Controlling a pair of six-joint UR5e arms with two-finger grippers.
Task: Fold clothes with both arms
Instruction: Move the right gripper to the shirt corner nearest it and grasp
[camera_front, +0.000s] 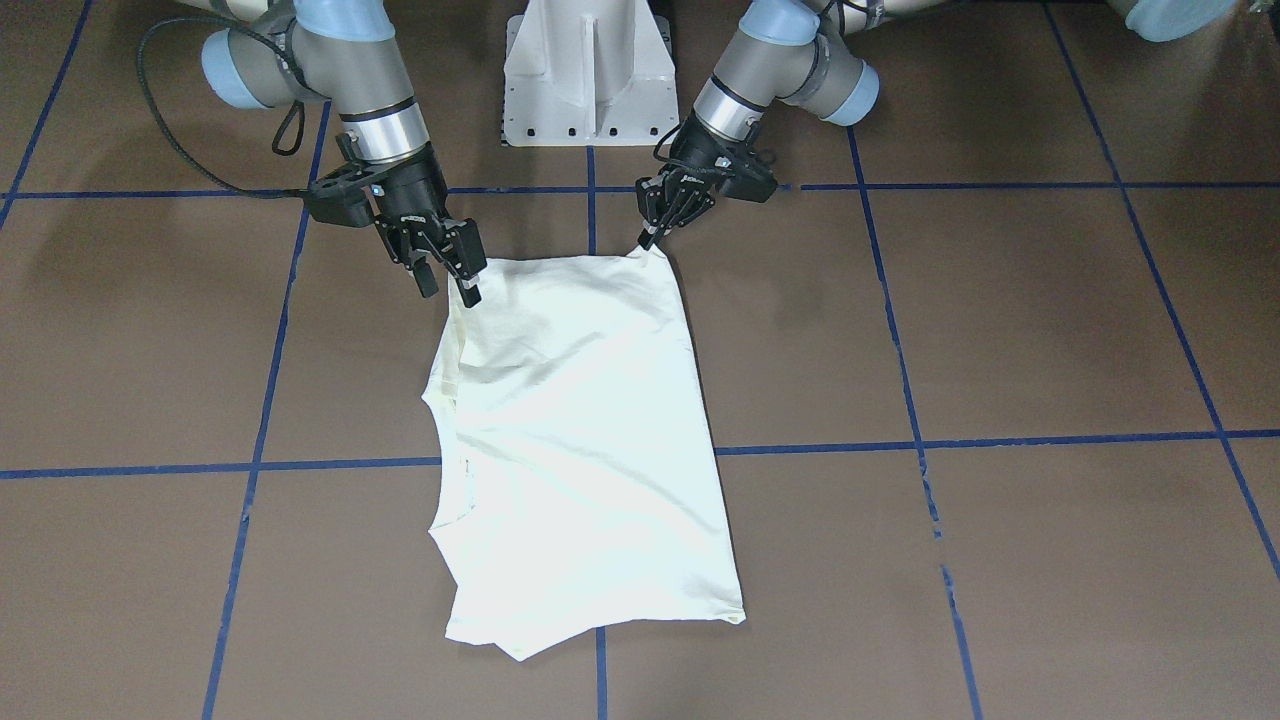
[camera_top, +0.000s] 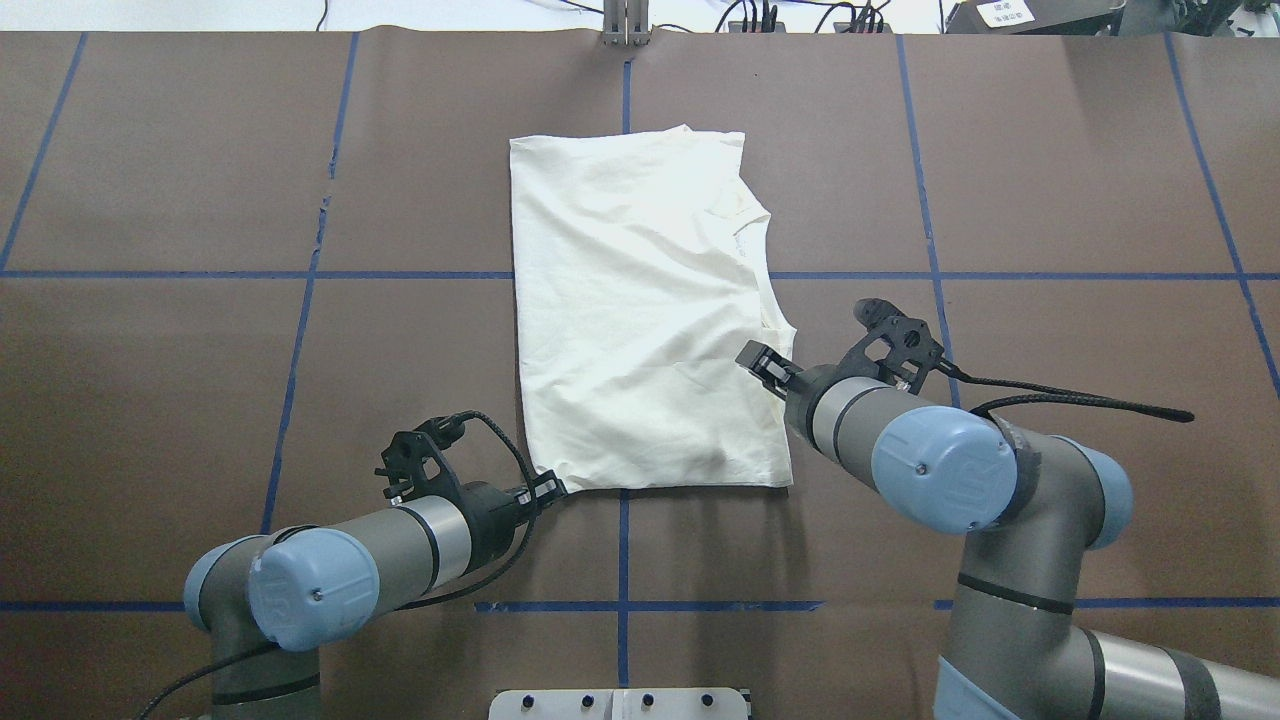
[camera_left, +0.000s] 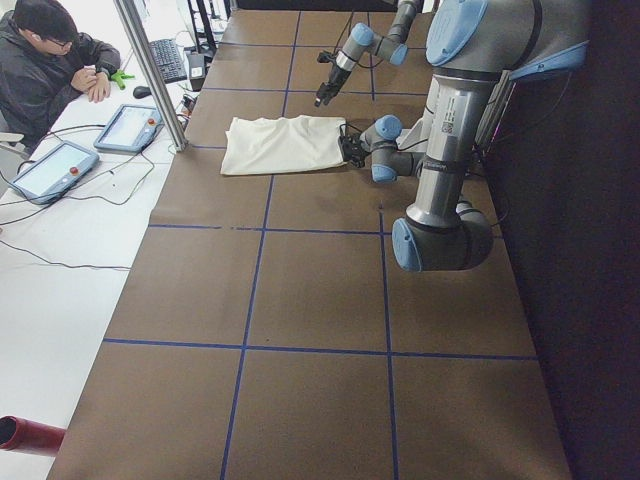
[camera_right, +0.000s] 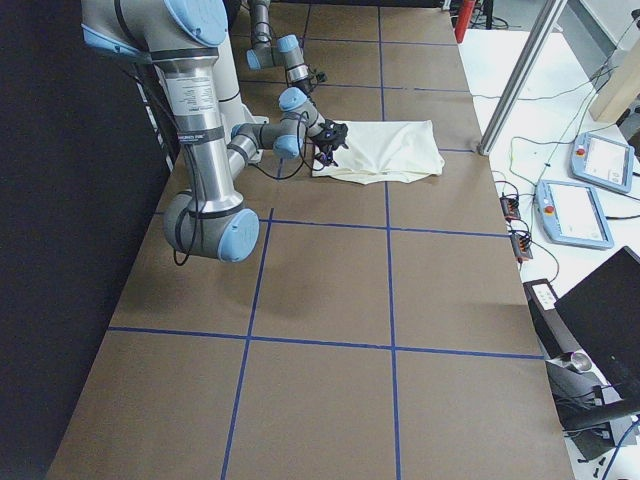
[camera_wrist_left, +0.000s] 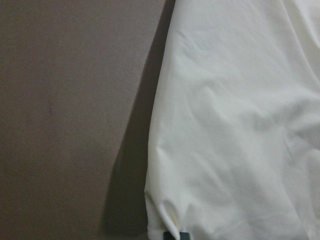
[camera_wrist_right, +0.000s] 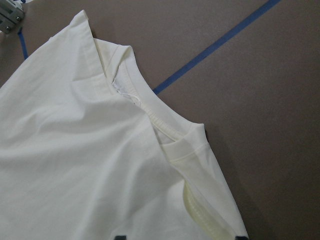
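On the brown table (camera_top: 200, 400), just ahead of the two arms, a cream T-shirt (camera_top: 630, 300) is laid folded, with only plain fabric shown uppermost; its length is run away from the robot, and a blue tape line (camera_top: 400, 275) is crossed by it. The ribbed collar (camera_wrist_right: 150, 107) is turned toward the robot's right side. The near corner on the robot's left is pinched by the left gripper (camera_front: 652, 236); its jaws are closed tight on the cloth, and the corner is drawn up into a small peak. The right gripper (camera_front: 450, 290) is held low over the near right-hand edge, just beside the shoulder fold; its jaws are spread well apart, cloth is seen between the fingertips in the wrist view, and nothing is clamped.
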